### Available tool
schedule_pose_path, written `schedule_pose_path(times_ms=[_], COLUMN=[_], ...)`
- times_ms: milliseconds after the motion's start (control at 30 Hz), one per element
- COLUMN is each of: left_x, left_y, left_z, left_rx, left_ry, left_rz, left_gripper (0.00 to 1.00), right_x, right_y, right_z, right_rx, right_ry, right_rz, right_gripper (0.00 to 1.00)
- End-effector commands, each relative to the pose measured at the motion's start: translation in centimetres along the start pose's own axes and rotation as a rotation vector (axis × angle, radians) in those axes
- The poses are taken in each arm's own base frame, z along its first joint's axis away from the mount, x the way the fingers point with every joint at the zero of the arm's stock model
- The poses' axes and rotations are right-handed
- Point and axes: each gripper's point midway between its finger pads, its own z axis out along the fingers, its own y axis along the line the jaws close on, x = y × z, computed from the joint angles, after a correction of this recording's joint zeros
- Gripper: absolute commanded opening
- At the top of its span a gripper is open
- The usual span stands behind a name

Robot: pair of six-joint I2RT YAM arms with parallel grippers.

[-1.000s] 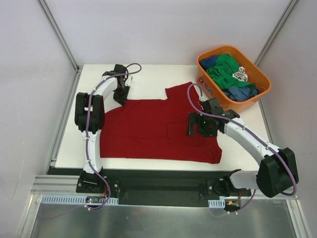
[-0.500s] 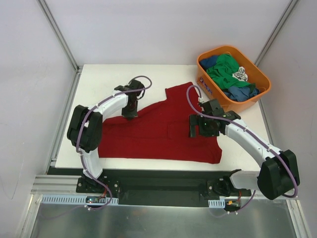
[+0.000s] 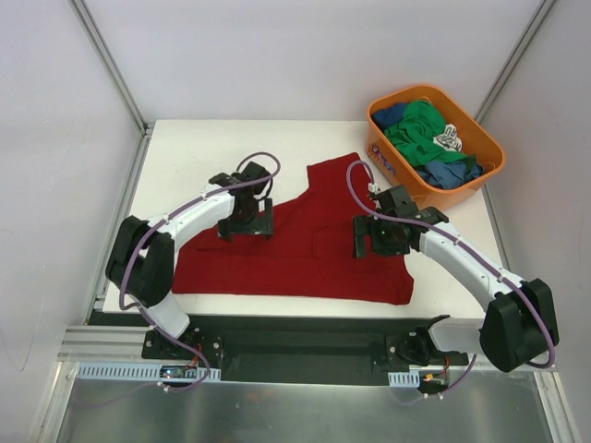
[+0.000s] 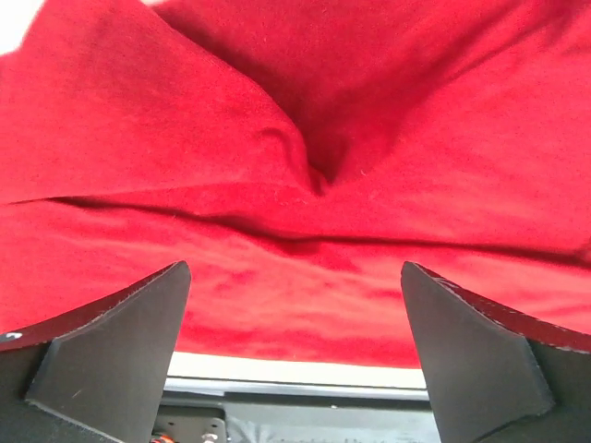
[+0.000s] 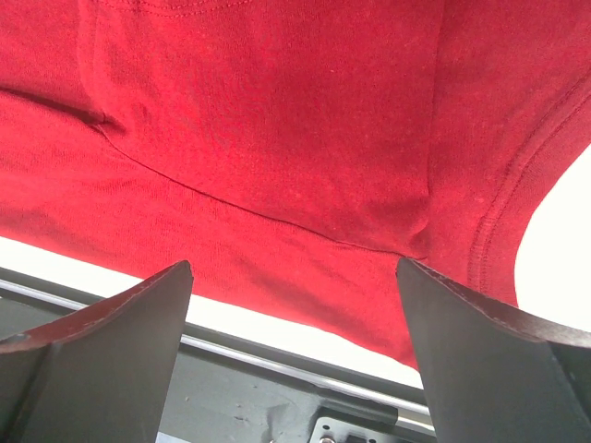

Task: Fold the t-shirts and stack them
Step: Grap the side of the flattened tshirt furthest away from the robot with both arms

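Observation:
A large dark red t-shirt [image 3: 314, 249] lies flat on the white table, its left shoulder part folded inward so the left edge runs slanted. My left gripper [image 3: 245, 223] hovers over that folded part, open, with nothing between its fingers; the left wrist view shows a creased fold of the red t-shirt [image 4: 369, 185] below my left gripper [image 4: 294, 277]. My right gripper [image 3: 374, 238] stands open above the shirt's right side, over the red cloth [image 5: 277, 138], with my right gripper [image 5: 293, 268] empty. More t-shirts, green [image 3: 420, 129] and blue [image 3: 452, 173], lie heaped in the tub.
An orange plastic tub [image 3: 395, 171] stands at the back right corner of the table, close to the right arm. White table surface [image 3: 185, 152] shows at the back left. The dark rail with the arm bases [image 3: 295, 346] runs along the near edge.
My left gripper carried the shirt's back left corner inward toward the middle, then opened and let it go. The right arm has barely moved.

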Motion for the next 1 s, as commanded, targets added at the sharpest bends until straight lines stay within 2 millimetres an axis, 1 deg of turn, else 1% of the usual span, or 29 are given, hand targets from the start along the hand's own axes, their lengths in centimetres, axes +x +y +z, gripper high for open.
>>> schedule_pose_path(times_ms=[0, 33, 67, 100, 167, 200, 233, 267, 333, 367, 400, 467, 500, 600, 733, 800, 867, 967], left_x=[-3.6, -4.2, -5.5, -5.8, -6.7, -7.5, -7.8, -7.9, -8.2, -8.5, -8.3, -8.5, -8.3, -7.8, -7.3, -7.0, -6.6, -6.5], left_y=[0.8, 1.1, 1.8, 2.2, 2.8, 3.9, 4.3, 4.1, 4.4, 4.3, 4.2, 4.1, 4.1, 4.4, 6.2, 6.8, 7.8, 8.1], left_z=[-3.2, -3.1, -3.2, -2.4, -1.7, -0.9, -0.6, -0.3, 0.6, 0.7, 1.5, 1.9, 2.5, 3.2, 3.8, 4.0, 3.9, 3.7], left_rx=[0.021, 0.013, 0.019, 0.019, 0.032, 0.017, 0.015, 0.044, 0.051, 0.054, 0.052, 0.052, 0.046, 0.021, -0.085, -0.117, -0.173, -0.195], left_ry=[-0.114, -0.117, -0.123, -0.098, -0.075, -0.06, -0.05, -0.033, 0.0, 0.0, 0.024, 0.031, 0.046, 0.072, 0.084, 0.099, 0.107, 0.106], left_rz=[-0.046, -0.054, -0.089, -0.105, -0.151, -0.192, -0.213, -0.226, -0.243, -0.235, -0.231, -0.225, -0.224, -0.224, -0.217, -0.204, -0.204, -0.216], left_gripper=[0.99, 0.99, 0.99, 0.99, 0.99, 0.99, 0.99, 0.99, 0.94, 0.87, 0.84, 0.78, 0.71, 0.63, 0.6, 0.58, 0.52, 0.46], right_x=[-1.0, -1.0, -1.1, -1.3, -1.4, -1.5, -1.7, -1.7, -1.7, -1.7, -1.8, -1.7, -1.8, -1.6, -1.5, -1.4, -1.4, -1.4], right_y=[-0.2, -0.2, -0.3, -0.3, -0.1, -0.1, 0.0, 0.0, -0.2, -0.2, -0.3, -0.4, -0.4, -0.6, -0.7, -0.8, -0.8, -0.9], right_z=[-0.2, -0.1, 0.1, 0.1, 0.2, 0.3, 0.3, 0.4, 0.4, 0.4, 0.4, 0.5, 0.5, 0.7, 0.9, 1.0, 1.1, 1.2], right_rx=[0.012, 0.013, 0.016, 0.014, 0.011, 0.008, 0.004, 0.005, 0.015, 0.018, 0.018, 0.023, 0.023, 0.029, 0.033, 0.037, 0.039, 0.04], right_ry=[-0.028, -0.027, -0.021, -0.026, -0.023, -0.026, -0.029, -0.026, -0.025, -0.024, -0.026, -0.023, -0.025, -0.014, -0.009, -0.004, -0.001, 0.003], right_rz=[-0.005, -0.004, 0.001, 0.002, 0.015, 0.019, 0.024, 0.026, 0.03, 0.033, 0.035, 0.043, 0.048, 0.051, 0.055, 0.057, 0.055, 0.054], right_gripper=[0.97, 0.97, 0.97, 0.97, 0.97, 0.97, 0.97, 0.97, 0.97, 0.97, 0.97, 0.97, 0.97, 0.97, 0.97, 0.97, 0.97, 0.97])
